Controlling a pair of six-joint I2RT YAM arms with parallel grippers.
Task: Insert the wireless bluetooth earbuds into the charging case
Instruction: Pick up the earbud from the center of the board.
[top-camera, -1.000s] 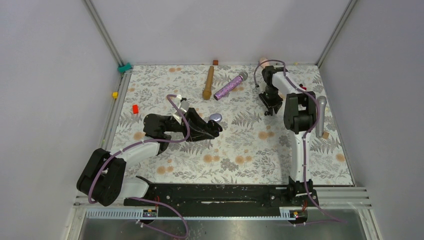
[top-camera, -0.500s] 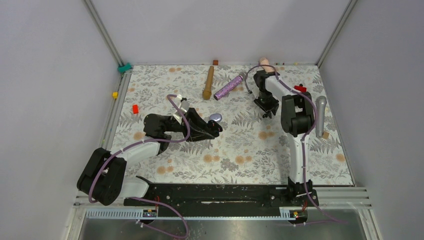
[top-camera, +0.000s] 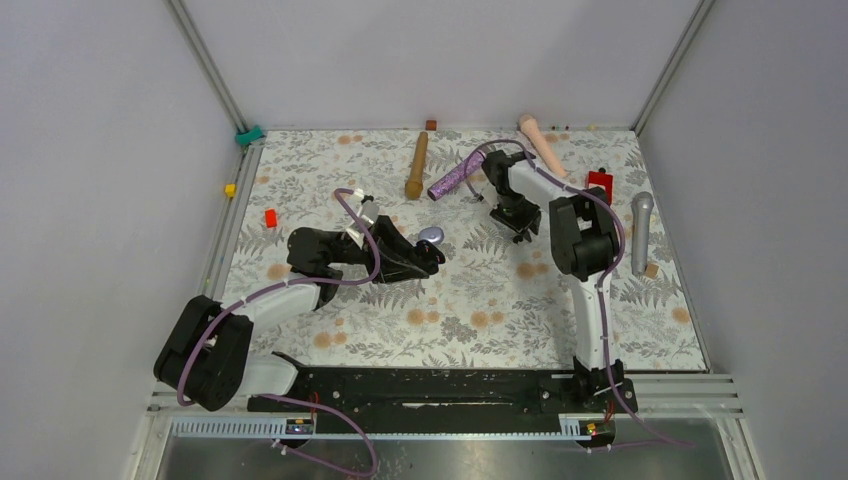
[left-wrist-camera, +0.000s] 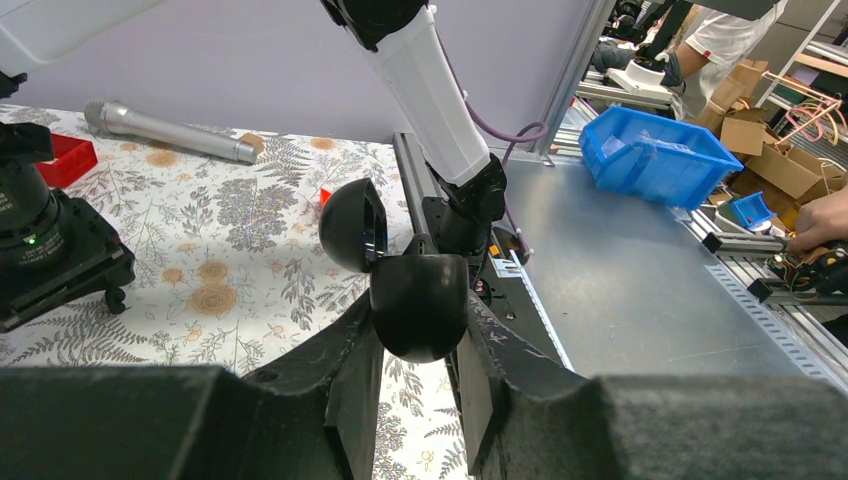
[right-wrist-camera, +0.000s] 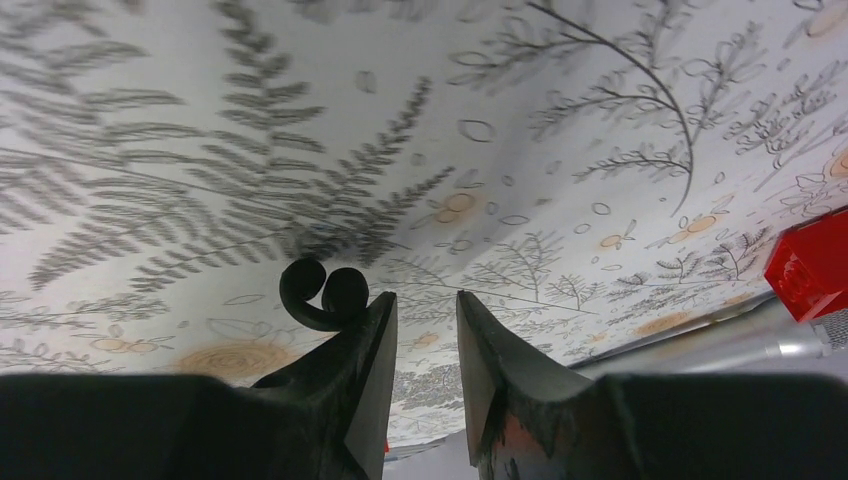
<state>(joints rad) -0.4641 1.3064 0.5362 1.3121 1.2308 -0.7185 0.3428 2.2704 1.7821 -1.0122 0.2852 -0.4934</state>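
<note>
**A:** From above, where is the case?

**B:** The case (top-camera: 432, 237) is at the tips of the left fingers (top-camera: 422, 260), over the middle of the surface (top-camera: 480, 300). The left arm (top-camera: 300, 285) reaches low from its base, its forearm level and pointing right. Any buds are too small to make out here.

**A:** And the other arm?

**B:** The right arm (top-camera: 590, 290) stands tall and folds back at the elbow. The right fingers (top-camera: 518, 226) point down to the right of the case, apart from it and near a glittery mic (top-camera: 455, 175).

**A:** Left wrist view?

**B:** The left fingers (left-wrist-camera: 350, 380) pinch the round black case (left-wrist-camera: 418, 305) by its sides. Its lid (left-wrist-camera: 353, 225) is swung open, up and to the left. The right arm's wrist (left-wrist-camera: 50, 250) hangs at the left edge, above the surface and apart from the case.

**A:** Right wrist view?

**B:** The right fingers (right-wrist-camera: 350, 370) stand a little spread, and only the fern-print surface (right-wrist-camera: 600, 120) shows in the gap. A small black curl (right-wrist-camera: 320, 290) sits against the outer tip of the picture's left finger. It is sharp while the print is blurred. I cannot tell whether it is a bud. A red block (right-wrist-camera: 812, 265) lies at the right edge.
</note>
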